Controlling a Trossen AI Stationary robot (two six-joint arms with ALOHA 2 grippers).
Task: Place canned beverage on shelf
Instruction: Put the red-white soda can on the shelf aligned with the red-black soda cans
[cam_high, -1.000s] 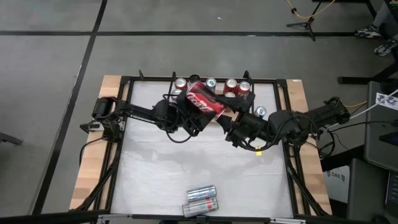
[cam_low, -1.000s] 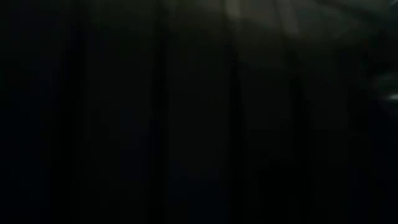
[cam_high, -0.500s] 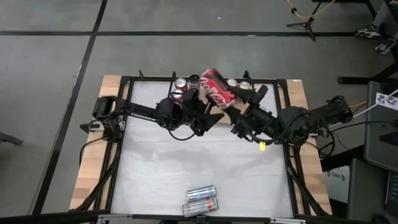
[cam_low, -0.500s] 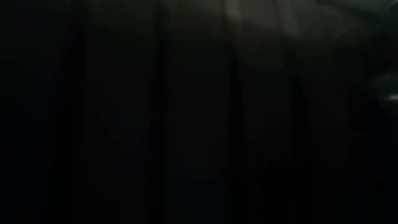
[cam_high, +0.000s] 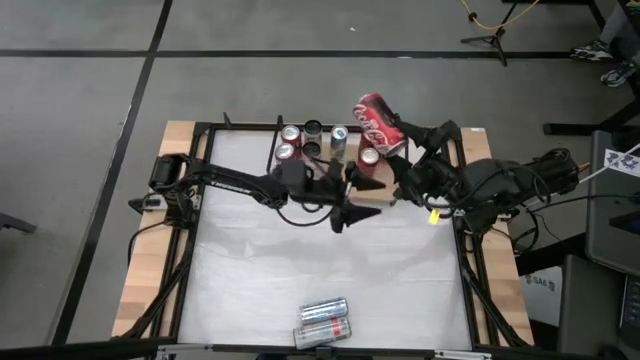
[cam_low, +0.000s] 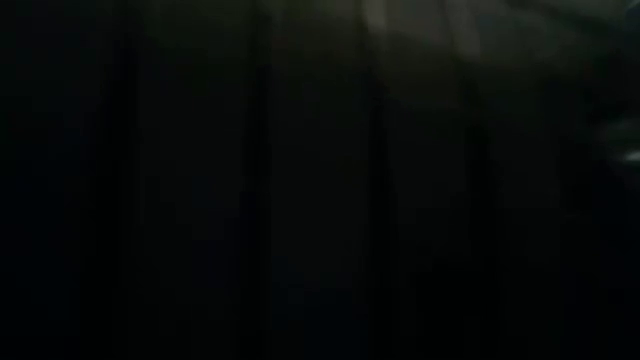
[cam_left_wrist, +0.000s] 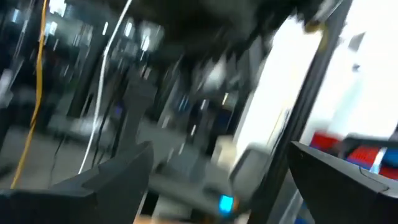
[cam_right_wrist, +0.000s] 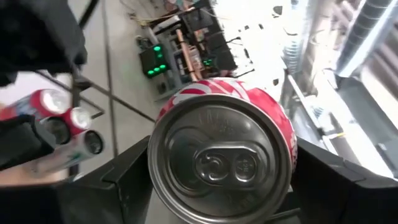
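Red can (cam_high: 379, 122) | clamped between right gripper (cam_high: 408, 143) fingers | above shelf (cam_high: 371, 190) end

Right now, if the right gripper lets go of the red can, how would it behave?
The red can is a smooth cylinder held tilted by the right gripper, so it would probably drop and roll. Its metal wall looks slick and thin, likely to dent.

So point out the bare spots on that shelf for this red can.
The shelf is bare at its near right end, below a lone can. Its left and far parts are crowded with cans. The right hand holds the red can above the right end.
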